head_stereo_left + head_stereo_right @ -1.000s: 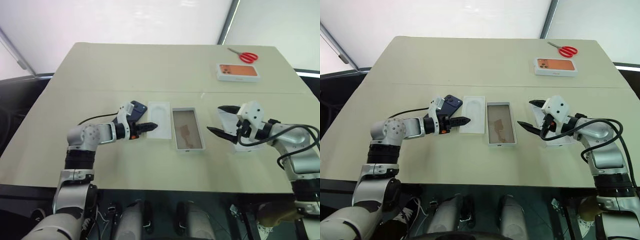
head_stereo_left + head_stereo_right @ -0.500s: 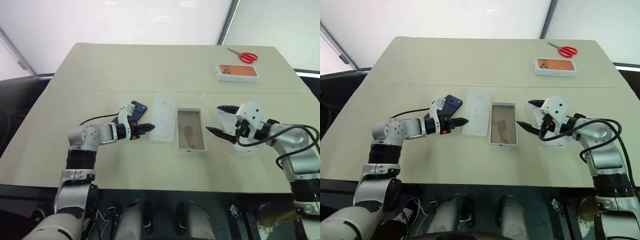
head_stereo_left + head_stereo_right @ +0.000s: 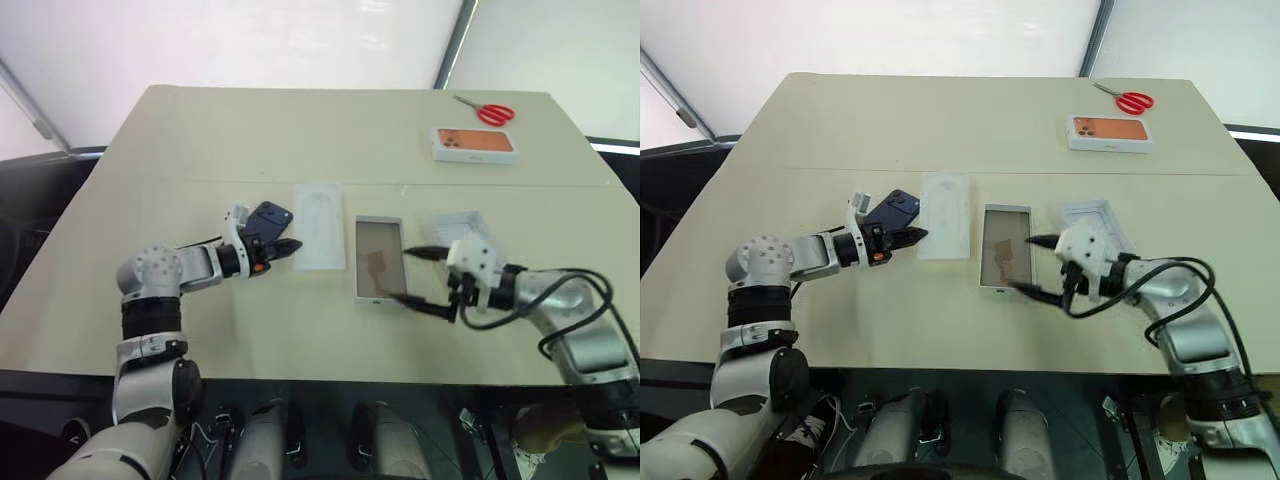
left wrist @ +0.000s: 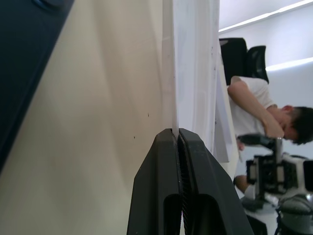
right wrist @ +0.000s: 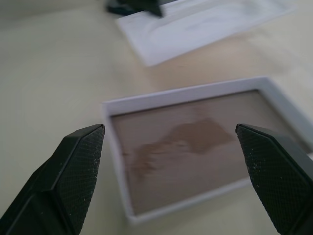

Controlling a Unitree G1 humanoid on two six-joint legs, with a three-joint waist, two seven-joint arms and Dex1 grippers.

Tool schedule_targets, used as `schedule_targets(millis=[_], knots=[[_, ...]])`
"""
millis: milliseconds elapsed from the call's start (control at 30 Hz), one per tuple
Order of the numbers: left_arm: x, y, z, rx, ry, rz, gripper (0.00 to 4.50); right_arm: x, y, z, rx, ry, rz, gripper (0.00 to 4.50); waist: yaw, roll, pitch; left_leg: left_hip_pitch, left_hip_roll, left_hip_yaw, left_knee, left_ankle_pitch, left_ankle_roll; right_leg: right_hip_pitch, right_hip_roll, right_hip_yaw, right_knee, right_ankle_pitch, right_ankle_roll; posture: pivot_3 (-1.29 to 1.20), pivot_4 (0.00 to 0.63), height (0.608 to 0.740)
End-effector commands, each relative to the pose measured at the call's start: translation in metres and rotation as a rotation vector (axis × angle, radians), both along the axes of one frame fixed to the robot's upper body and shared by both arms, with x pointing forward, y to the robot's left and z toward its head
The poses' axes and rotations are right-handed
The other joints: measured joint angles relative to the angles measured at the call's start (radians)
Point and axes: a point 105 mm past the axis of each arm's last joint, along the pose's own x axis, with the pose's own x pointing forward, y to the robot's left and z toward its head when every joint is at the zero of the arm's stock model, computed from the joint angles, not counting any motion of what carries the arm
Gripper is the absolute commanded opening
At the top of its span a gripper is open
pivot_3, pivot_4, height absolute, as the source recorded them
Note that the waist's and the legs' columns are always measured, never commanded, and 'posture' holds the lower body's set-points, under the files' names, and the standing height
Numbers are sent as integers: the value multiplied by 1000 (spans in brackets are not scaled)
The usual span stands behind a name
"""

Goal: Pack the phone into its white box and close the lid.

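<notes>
The dark navy phone (image 3: 268, 215) lies on the table just behind my left gripper (image 3: 287, 247), which is shut on the edge of a thin white insert (image 3: 318, 225); the left wrist view shows that edge (image 4: 172, 73) pinched at the fingertips. The white box (image 3: 379, 297), a tray with a bare tan floor, sits right of the insert. My right gripper (image 3: 412, 277) stands open at the tray's near right side, and its wrist view shows the tray (image 5: 113, 147) ahead between the fingers (image 5: 78, 166). The white lid (image 3: 458, 224) lies behind that gripper.
A box with an orange phone picture (image 3: 476, 144) and red scissors (image 3: 495, 113) lie at the far right of the table. A person (image 4: 254, 112) sits in the background of the left wrist view.
My left gripper has shut on the insert's edge and drawn it left and away from the tray. My right gripper has come off the lid, left and nearer, to the tray's near right side.
</notes>
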Motion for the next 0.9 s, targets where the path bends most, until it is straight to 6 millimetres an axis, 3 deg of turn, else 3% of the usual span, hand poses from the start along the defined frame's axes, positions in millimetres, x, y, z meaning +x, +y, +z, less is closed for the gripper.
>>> schedule_targets(millis=[33, 133, 233, 333, 467, 600, 733, 900], knots=[[0, 0, 16, -18, -50, -3, 23, -3, 7, 10, -6, -37, 45, 4500, 2, 0, 0, 0, 0, 0, 0, 0, 0, 0, 0, 0, 0, 0, 0, 0, 150, 738], [0, 3, 17, 6, -74, 19, 23, -1, 17, 1, -33, -20, 75, 4500, -2, -1, 0, 0, 0, 0, 0, 0, 0, 0, 0, 0, 0, 0, 0, 0, 150, 738], [1, 5, 19, 16, -87, 33, 0, 5, 20, -11, -87, 12, 82, 3639, -3, -1, 0, 0, 1, 0, 0, 0, -1, 0, 0, 0, 0, 0, 0, 0, 150, 738], [2, 6, 23, 27, -106, 42, 0, 10, 16, -25, -179, 4, 96, 2137, 0, -1, 0, 0, 0, 0, 0, 0, 0, 0, 1, 0, 0, 0, 0, 0, 150, 738], [1, 8, 27, 31, -118, 49, 0, 13, 20, -24, -162, 14, 116, 52, -3, -1, 0, 0, 0, 0, 0, 0, -1, 0, 0, 0, 0, 0, 0, 0, 150, 738], [4, 9, 41, -31, -120, 63, 0, 10, 27, -23, -164, -9, 169, 52, -2, -2, 1, 0, 1, 0, 0, 0, -1, 0, 1, 0, 0, 0, 0, 0, 150, 738], [4, 4, 63, -93, -158, 47, 0, 9, 51, -21, -158, -62, 225, 52, -3, -3, 1, 0, 1, 0, 0, 1, -1, 0, 1, 0, 0, 0, 0, 0, 150, 738], [1, -1, 64, -84, -156, 34, 0, 14, 68, -28, -172, -89, 224, 52, -3, -3, 1, 0, 0, 0, 0, 1, -1, 0, 1, 0, 0, 0, 0, 0, 150, 738]])
